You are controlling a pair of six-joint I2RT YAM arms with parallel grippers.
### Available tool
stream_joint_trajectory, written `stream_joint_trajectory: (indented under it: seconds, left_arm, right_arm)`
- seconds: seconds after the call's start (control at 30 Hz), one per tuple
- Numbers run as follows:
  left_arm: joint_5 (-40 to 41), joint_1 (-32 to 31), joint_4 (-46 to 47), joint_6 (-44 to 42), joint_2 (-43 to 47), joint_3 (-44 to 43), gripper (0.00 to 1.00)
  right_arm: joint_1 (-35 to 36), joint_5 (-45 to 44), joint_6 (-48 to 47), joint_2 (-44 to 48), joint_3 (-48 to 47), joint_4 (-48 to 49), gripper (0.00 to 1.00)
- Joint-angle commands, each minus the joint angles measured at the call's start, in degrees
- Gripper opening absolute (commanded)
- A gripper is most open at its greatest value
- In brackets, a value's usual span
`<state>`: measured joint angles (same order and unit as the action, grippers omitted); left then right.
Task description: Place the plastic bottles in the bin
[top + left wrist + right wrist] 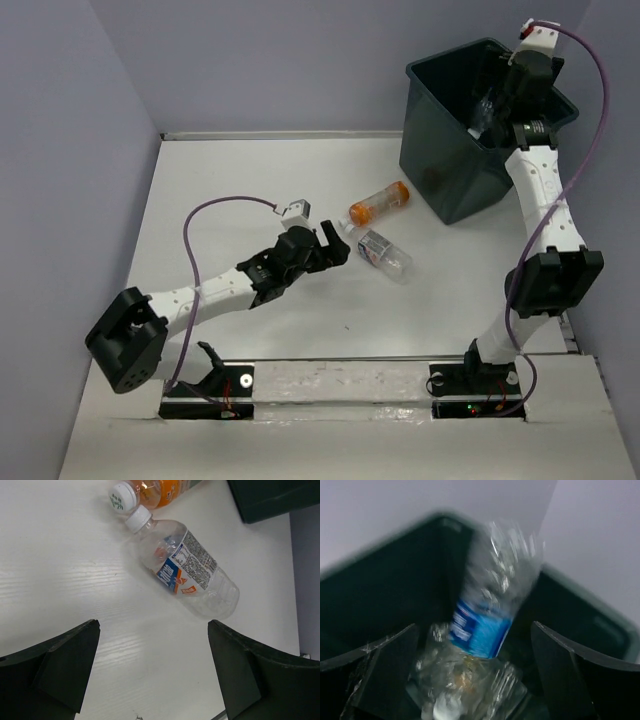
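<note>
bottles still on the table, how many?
2: an orange bottle beside the bin, and a clear labelled bottle just nearer the arms. More are inside the bin, partly hidden.

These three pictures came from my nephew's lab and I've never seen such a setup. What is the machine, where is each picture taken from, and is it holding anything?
The machine is two white robot arms bolted at the near edge of a white table. The wide picture comes from a fixed camera above and behind them. The other two come from small cameras on each wrist, so the dark shapes at the bottom corners are that arm's own fingers.

On the table lie two bottles: a clear bottle with a white cap and, touching it at the cap end, an orange bottle. The left end effector hovers open just short of them, holding nothing.

The right end effector is over the dark bin, jaws open. A blue-labelled bottle, blurred, appears to be dropping onto other bottles already inside.
</note>
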<state>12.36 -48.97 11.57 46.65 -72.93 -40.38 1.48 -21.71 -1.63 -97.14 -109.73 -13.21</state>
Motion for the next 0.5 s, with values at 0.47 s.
stream_joint_trajectory:
  seconds: [0.47]
  left_arm:
    - [11.6,-5.2,2.9,-2.6,-5.8,-8.5,0.99]
  right_arm:
    - [21.1,29.1,16.3,28.7,46.4,8.0,0.97]
